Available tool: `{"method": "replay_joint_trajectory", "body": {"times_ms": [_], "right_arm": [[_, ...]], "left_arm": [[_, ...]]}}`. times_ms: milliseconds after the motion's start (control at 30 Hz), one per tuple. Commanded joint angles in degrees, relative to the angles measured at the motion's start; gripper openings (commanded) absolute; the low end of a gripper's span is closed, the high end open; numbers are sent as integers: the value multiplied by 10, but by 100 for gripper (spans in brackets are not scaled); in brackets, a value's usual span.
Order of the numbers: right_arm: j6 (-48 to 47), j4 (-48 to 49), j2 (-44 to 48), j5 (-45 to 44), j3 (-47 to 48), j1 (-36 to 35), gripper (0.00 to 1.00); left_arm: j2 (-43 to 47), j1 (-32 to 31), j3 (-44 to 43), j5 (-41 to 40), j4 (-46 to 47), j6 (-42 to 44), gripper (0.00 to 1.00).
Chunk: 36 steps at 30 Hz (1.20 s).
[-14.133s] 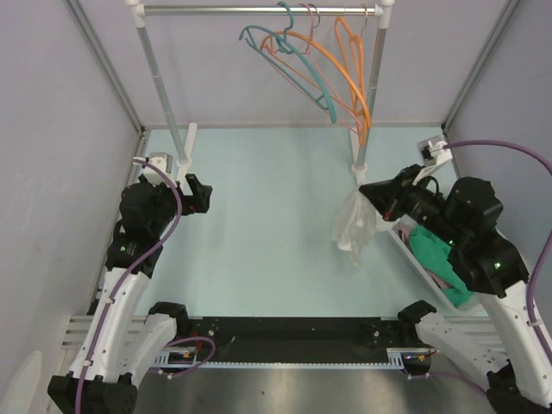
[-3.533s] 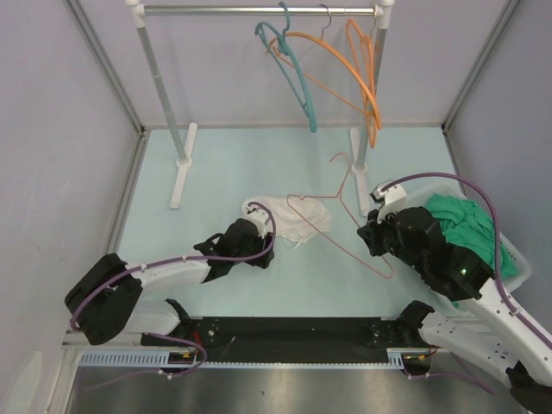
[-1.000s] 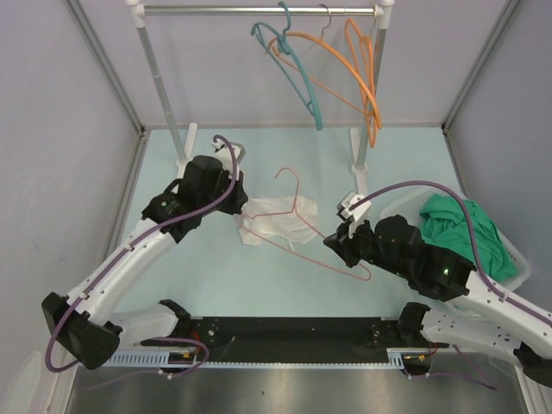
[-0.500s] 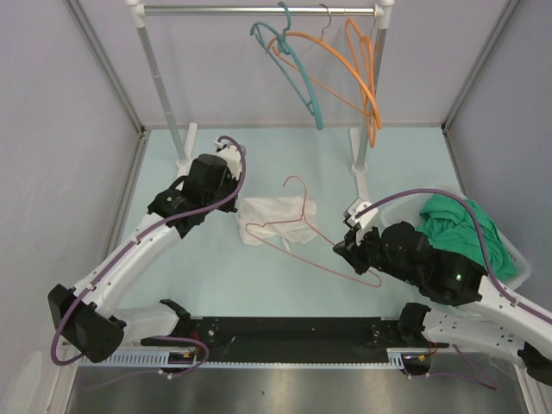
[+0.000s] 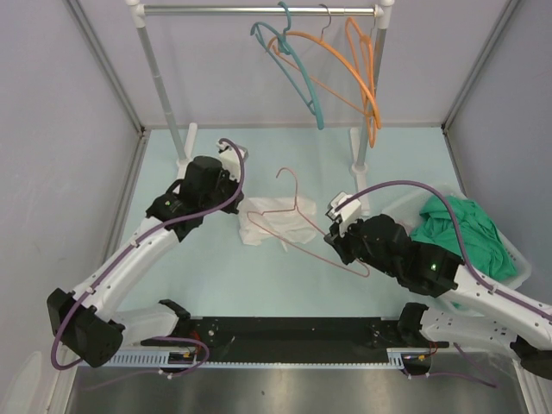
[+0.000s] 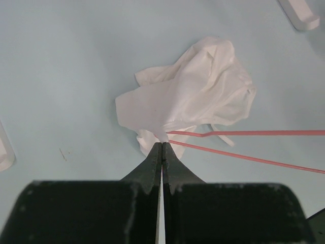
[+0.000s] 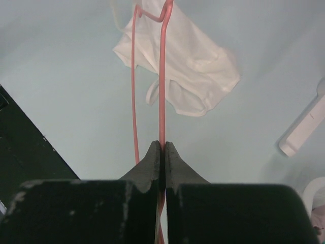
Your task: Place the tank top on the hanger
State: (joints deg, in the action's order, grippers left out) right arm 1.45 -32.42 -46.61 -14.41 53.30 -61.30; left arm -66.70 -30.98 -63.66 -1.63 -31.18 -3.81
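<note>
Left pincer (image 6: pixel 161 147): clamped on tank top (image 6: pixel 198 91) edge.
Right pincer (image 7: pixel 162 148): clamped on hanger (image 7: pixel 162 91) bar.
Done: I had both gripped.
Remaining: dressing the hanger.

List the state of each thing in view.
tank top, crumpled on the table
hanger, bare, off the rail
left gripper, shut on tank top edge
right gripper, shut on hanger
teal hanger, hung on rail
orange hangers, hung on rail
green garment, heaped in bin

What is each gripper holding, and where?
The right gripper clamps the hanger on one thin bar; the left gripper pinches the tank top by its near edge.
</note>
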Motion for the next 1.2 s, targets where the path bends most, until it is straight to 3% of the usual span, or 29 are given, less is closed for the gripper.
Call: {"method": "replay_joint_trajectory", "body": {"times_ms": [0, 567, 733, 800, 933, 967, 1067, 1167], "right_arm": [[-13, 96, -7, -14, 15, 5, 0], [-13, 197, 16, 39, -36, 36, 0], [-13, 199, 27, 83, -41, 73, 0], [-13, 200, 34, 99, -43, 88, 0], [-4, 206, 45, 139, -50, 108, 0], [-2, 207, 48, 139, -50, 111, 0], [0, 212, 57, 166, -57, 122, 0], [3, 219, 60, 194, -64, 137, 0]], "left_arm": [[21, 11, 18, 56, 33, 12, 0], [29, 22, 3, 159, 53, -8, 0], [32, 22, 7, 124, 46, 0, 4], [38, 23, 9, 116, 45, 2, 18], [48, 24, 5, 108, 49, 5, 60], [51, 24, 4, 103, 49, 5, 76], [64, 26, 2, 96, 52, 6, 91], [81, 29, -2, 93, 55, 14, 93]]}}
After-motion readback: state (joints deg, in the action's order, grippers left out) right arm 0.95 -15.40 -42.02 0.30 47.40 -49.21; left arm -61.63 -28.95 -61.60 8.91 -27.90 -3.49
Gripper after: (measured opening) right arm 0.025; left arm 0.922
